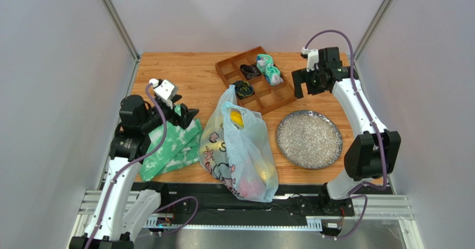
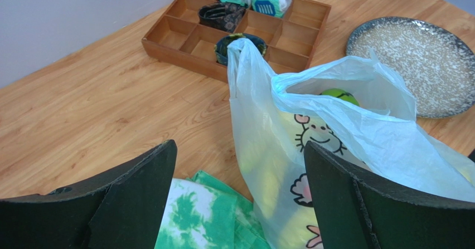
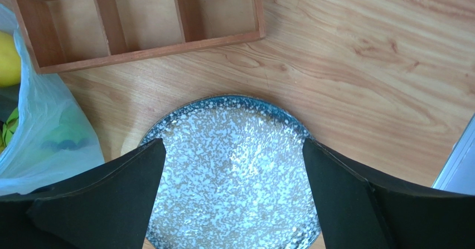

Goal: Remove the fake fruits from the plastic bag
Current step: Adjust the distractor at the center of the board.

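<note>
The pale-blue plastic bag [image 1: 240, 154] with cartoon prints lies at the table's near middle, its mouth toward the far side. A yellow fruit [image 1: 236, 117] shows at the mouth, and yellow and pink shapes show through the plastic. In the left wrist view the bag [image 2: 345, 143] has a green fruit [image 2: 339, 95] in its opening. My left gripper [image 1: 188, 115] is open and empty, just left of the bag [image 2: 240, 151]. My right gripper [image 1: 299, 84] is open and empty above the plate [image 3: 234, 149]. The bag's edge [image 3: 44, 143] and a yellow fruit [image 3: 6, 51] show at the left of the right wrist view.
A speckled plate [image 1: 309, 139] lies right of the bag. A wooden divided tray [image 1: 279, 96] with rolled socks stands at the back. A green-and-white cloth [image 1: 170, 146] lies under my left gripper, left of the bag.
</note>
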Robot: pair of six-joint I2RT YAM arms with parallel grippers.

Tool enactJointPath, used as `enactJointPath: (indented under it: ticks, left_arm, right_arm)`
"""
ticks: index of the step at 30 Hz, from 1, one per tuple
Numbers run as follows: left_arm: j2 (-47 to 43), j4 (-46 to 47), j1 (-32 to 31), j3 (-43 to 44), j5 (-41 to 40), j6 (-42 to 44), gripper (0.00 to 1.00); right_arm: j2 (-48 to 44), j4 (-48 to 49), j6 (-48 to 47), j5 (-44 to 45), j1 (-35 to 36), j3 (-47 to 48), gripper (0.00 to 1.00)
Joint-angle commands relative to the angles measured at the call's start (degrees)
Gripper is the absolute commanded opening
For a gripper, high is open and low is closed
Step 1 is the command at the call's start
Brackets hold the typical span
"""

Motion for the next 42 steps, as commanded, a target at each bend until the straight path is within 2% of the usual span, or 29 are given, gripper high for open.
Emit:
enactJointPath:
  ticks: [1,4,6,10,11,13,14,15,19,26,30,35,42]
  left_arm:
    - [-2.04,-3.0,-0.18,1.24,2.94,-0.91,0.93]
    - [-1.52,-5.99,-0.18,2.38,4.0,1.46,0.93]
    - [-0.81,-7.22,-0.18,3.52,4.53,6.02,0.94]
    - [2.52,-6.87,-0.18,6.07,2.95,8.15,0.94]
    - [2.79,-6.61,-0.18,6.25,3.13,7.97,0.94]
    - [3.06,-6.26,-0.18,5.98,2.78,7.53,0.93]
    - [3.06,-6.43,-0.18,5.98,2.08,6.57,0.93]
    - [3.23,-6.87,-0.18,6.16,1.81,6.22,0.93]
    - [4.81,-10.29,-0.18,7.83,2.69,7.35,0.93]
    - [6.66,-9.25,-0.18,7.74,2.16,6.66,0.92]
    - [7.01,-9.07,-0.18,7.74,2.25,5.51,0.92]
    - [7.63,-9.42,-0.18,9.06,1.9,5.86,0.92]
    - [7.71,-6.52,-0.18,7.21,2.16,4.54,0.92]
  right_arm:
    - [6.11,-5.68,-7.64,-5.18,0.39,12.54,1.0]
    - [8.06,-6.6,-12.04,-6.69,3.11,14.43,0.99]
    - [9.12,-5.46,-14.85,-4.41,6.79,13.82,0.94]
    - [15.0,-2.29,-11.44,-2.9,11.73,16.44,0.74]
    - [17.71,-2.29,-10.39,-4.82,12.34,19.07,0.57]
    - [20.45,-1.5,-8.62,-5.46,14.19,21.89,0.29]
    - [21.59,-1.06,-8.01,-3.72,14.89,22.95,0.1]
    - [24.21,-0.62,-7.13,-2.31,16.55,25.14,0.02]
    - [29.33,0.44,-5.89,0.34,20.51,28.58,0.0]
    - [35.13,0.52,-3.52,-3.26,27.81,33.06,0.0]
    - [38.12,0.7,-3.43,6.11,29.48,37.63,0.0]
    - [36.99,-1.67,-5.19,7.12,30.1,33.96,0.0]
    - [33.56,-1.67,-4.66,2.89,30.37,30.16,0.0]
